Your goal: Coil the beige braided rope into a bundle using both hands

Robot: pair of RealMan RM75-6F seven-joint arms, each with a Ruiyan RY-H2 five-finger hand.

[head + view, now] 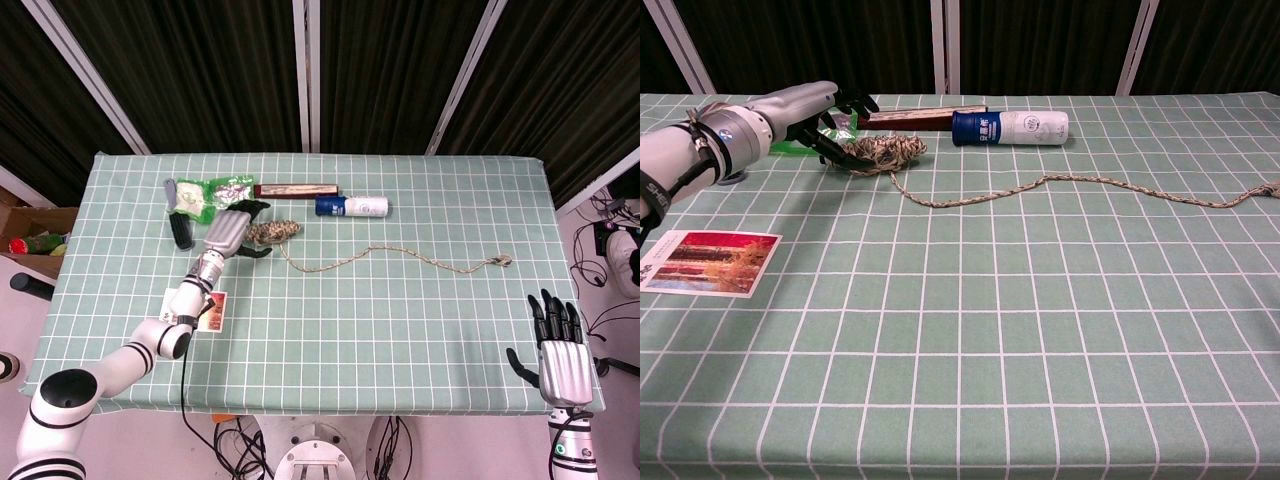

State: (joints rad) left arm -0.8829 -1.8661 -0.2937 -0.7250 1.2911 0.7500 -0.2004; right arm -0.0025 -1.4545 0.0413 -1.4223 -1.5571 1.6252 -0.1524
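The left hand [830, 125] reaches around the coiled end of the rope [885, 152] with open fingers; its loose tail runs rightward across the desk [400, 330] toward the right hand [560, 355], open and empty.

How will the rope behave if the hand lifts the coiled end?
The rope is probably floppy: its loose part lies in waves across the table. Lifted by the left hand, the tail would likely drag behind. It looks light, and the braid seems rough, so it should not slip easily.
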